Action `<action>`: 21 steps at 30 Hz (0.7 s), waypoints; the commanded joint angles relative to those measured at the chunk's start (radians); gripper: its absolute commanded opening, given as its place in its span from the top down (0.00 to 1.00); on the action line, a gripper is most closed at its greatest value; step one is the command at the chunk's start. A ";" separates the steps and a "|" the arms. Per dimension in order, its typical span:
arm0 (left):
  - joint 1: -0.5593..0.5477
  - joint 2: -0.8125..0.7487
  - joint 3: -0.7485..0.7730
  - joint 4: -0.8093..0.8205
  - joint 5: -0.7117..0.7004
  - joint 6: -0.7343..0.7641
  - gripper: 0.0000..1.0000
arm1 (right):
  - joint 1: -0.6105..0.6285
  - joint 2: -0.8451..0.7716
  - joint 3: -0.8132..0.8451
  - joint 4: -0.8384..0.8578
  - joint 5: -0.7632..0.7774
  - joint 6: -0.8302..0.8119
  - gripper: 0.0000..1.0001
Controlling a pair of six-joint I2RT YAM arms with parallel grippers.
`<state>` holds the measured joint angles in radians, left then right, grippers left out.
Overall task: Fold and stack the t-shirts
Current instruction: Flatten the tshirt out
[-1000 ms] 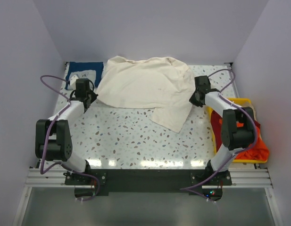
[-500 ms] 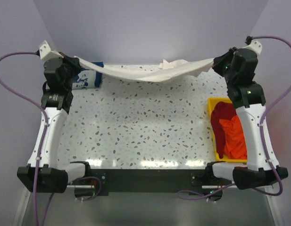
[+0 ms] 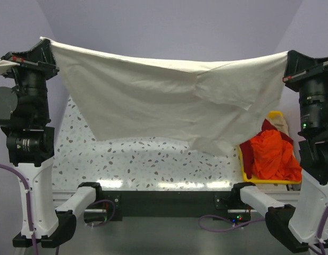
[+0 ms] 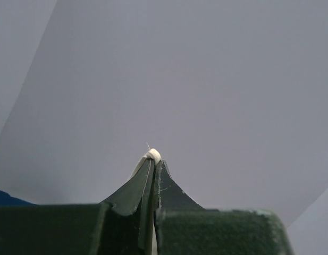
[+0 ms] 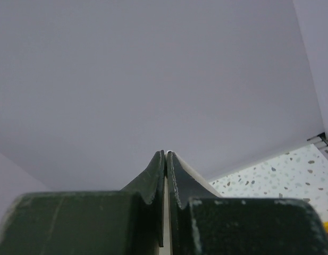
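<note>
The large cream t-shirt [image 3: 164, 101] hangs spread wide in the air, stretched between both raised arms, with its lower edge above the table. My left gripper [image 3: 45, 41] is shut on its upper left corner; a bit of cream cloth [image 4: 152, 155] shows at the fingertips in the left wrist view. My right gripper [image 3: 286, 56] is shut on the upper right corner; a thin strip of cream cloth [image 5: 165, 212] sits between the jaws. The orange-red t-shirt [image 3: 272, 156] and a beige one [image 3: 279, 121] lie in the bin. The navy t-shirt is hidden behind the cream one.
The yellow plastic bin [image 3: 259, 179] stands at the table's right edge. The speckled table [image 3: 153, 164] shows below the hanging shirt. Purple-grey walls enclose the left, back and right.
Both arms have risen and swung toward the camera, lifting the cream t-shirt off the table. It went from spread on the table, to a taut band, to a wide hanging sheet.
</note>
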<state>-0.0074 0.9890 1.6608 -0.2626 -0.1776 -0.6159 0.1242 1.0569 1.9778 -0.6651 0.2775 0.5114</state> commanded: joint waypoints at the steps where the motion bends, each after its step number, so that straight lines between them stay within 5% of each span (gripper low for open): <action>1: 0.007 0.034 0.017 0.014 -0.006 0.025 1.00 | -0.005 0.031 0.026 0.047 -0.003 -0.022 1.00; 12: 0.007 0.293 0.005 0.229 -0.007 0.016 1.00 | -0.005 0.279 -0.065 0.334 -0.086 0.050 1.00; 21: 0.101 0.695 0.389 0.378 0.091 -0.056 1.00 | -0.005 0.659 0.367 0.409 -0.146 0.050 1.00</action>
<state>0.0410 1.6417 1.8694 -0.0410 -0.1268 -0.6353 0.1238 1.7107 2.1696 -0.3904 0.1593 0.5568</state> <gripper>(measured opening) 0.025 0.014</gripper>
